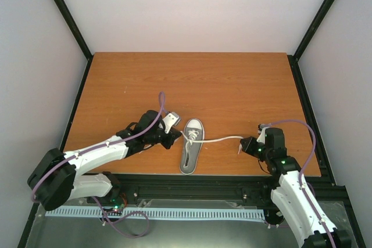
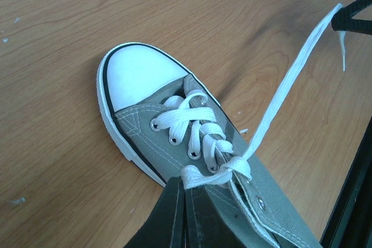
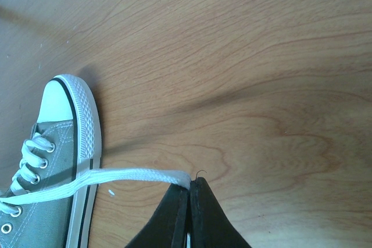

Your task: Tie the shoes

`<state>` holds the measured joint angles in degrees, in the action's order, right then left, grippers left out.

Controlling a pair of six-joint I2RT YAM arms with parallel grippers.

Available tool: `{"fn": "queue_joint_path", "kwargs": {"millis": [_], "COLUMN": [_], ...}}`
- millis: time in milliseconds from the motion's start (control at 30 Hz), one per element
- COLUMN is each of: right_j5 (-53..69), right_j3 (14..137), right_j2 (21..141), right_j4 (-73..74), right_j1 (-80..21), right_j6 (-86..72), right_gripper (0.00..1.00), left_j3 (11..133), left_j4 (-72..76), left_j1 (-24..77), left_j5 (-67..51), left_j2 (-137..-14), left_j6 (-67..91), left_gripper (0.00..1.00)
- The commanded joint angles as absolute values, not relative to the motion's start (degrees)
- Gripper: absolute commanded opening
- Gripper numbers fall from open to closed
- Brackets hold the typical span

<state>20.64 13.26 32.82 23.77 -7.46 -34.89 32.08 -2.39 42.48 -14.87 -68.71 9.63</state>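
**A:** What surrounds the work?

**B:** Pale walls [image 1: 192, 4] and black frame posts [image 1: 65, 13] close in an orange-brown wood-grain desk [image 1: 232, 85].

**A:** And the arms?

**B:** The left arm [image 1: 99, 152] reaches in low toward the sneaker's left side. The right arm [image 1: 290, 184] stands off to the sneaker's right, well apart from it.

**A:** Where exactly is the sneaker?

**B:** The grey canvas sneaker [image 1: 192, 154] rests sole-down on the desk between the two arms. Its white toe cap [image 2: 139, 76] points away from the arm bases and its heel is toward them.

**A:** What are the pincers doing?

**B:** The left pincer [image 2: 185, 185] sits right at the sneaker, over the top eyelets. Its fingers are pressed together, pinching the white lace [image 2: 285, 94] where it crosses there. The right pincer [image 3: 189, 183] is out to the sneaker's right, and its fingers are also closed tight on that same lace.

**A:** How does the lace run?

**B:** From the upper eyelets it stretches in one nearly straight strand off the sneaker's right side. It stays raised above the desk all the way to the right pincer.

**A:** Anything beyond the grip?

**B:** A short lace end [image 2: 343, 50] dangles below the right pincer.
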Motion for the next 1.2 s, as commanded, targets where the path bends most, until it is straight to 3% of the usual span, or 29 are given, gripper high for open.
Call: {"fn": "queue_joint_path", "kwargs": {"millis": [0,267,600,933,1167], "right_j5": [21.56,20.62,20.00,17.05,20.04], "right_j3": [15.07,16.73,32.58,48.67,52.60], "right_j2": [33.85,36.13,55.14,78.04,86.35], "right_j4": [22.49,18.28,9.67,2.50,-3.80], "right_j1": [-7.03,-7.06,-8.48,-26.06,-34.53], "right_j6": [-34.10,-33.39,-29.80,-31.30,-34.73], "right_gripper": [0.03,0.03,0.03,0.03,0.03], "left_j3": [32.52,32.40,34.25,33.29,33.92], "left_j4": [-0.50,1.74,1.58,3.63,4.87], "left_j1": [42.98,42.98,42.98,43.07,43.07], "left_j5": [-16.17,-18.16,-21.87,-22.75,-22.96], "left_j2": [-67.76,-65.49,-65.52,-66.33,-68.40], "left_j6": [10.28,11.91,12.96,14.51,15.15], "left_gripper": [0.01,0.01,0.01,0.01,0.01]}}
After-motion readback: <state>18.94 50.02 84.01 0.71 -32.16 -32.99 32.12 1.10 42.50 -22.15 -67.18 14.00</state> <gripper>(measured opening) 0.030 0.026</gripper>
